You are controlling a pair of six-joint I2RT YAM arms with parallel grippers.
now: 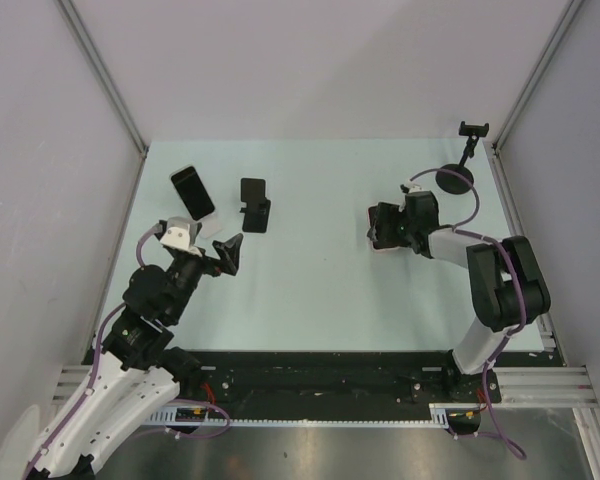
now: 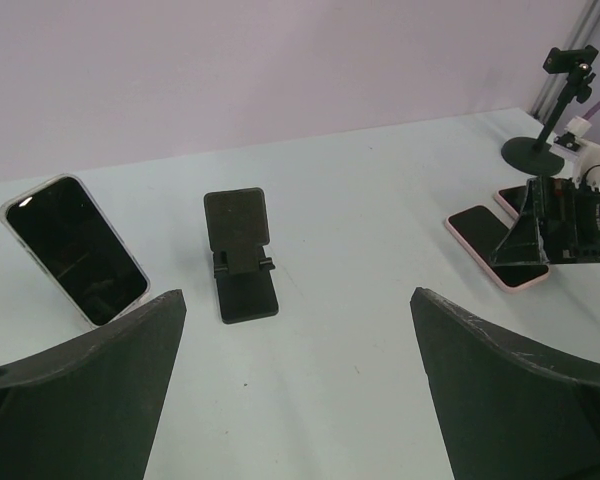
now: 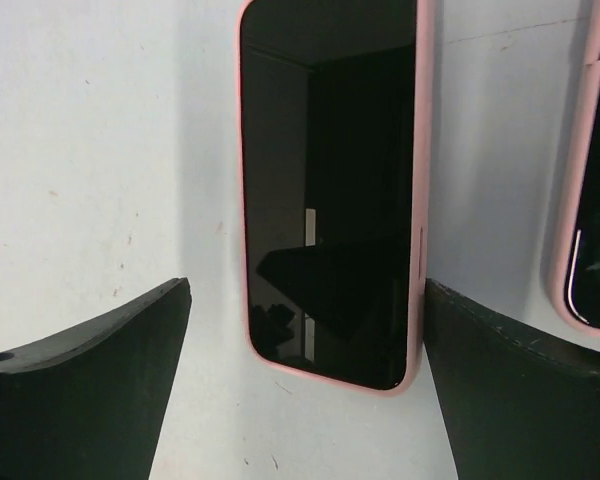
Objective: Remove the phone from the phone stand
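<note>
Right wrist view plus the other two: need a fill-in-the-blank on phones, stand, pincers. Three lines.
The phone lying flat between the fingers of the right pincer has a ____ case.
The black folding stand holds ____ phone.
The left pincer stands ____, gripping nothing.
Missing words: pink; no; open.

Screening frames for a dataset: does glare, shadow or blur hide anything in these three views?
Right wrist view: the pink-cased phone has a glossy screen mirroring dark shapes, yet no washed-out glare. Left wrist view: even light, the folding phone stand sharp, only a faint shadow beneath. Top external view: flat lighting, soft shadows; the clamp stand is small and coarse.
</note>
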